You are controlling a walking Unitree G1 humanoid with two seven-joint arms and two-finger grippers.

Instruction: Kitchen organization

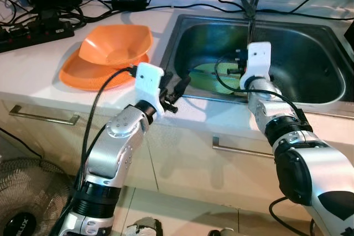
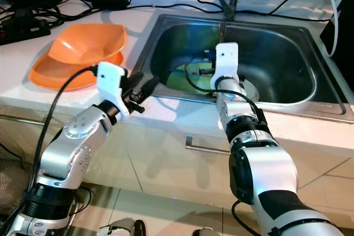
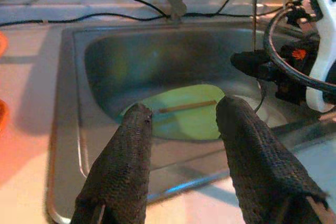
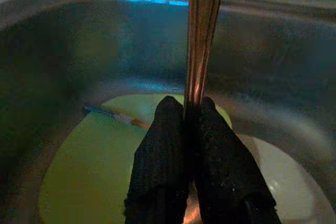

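1. The right gripper (image 4: 190, 124), clamped on upright chopsticks (image 4: 202, 35), blocks the middle of the sink (image 1: 310, 37).
2. A green plate (image 3: 184, 114) covers the floor.
3. Orange bowls (image 1: 113, 48) crowd the left counter.

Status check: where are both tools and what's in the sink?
Right tool shut on thin metal utensil. Left tool open at sink rim. Green plate in basin.

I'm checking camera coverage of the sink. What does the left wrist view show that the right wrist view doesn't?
Left wrist view: the open left end effector at the sink's front rim, and the right arm's white wrist housing.
Right wrist view: the right end effector shut on thin metal rods, and a white plate.
Both: the green plate with a stick across it.
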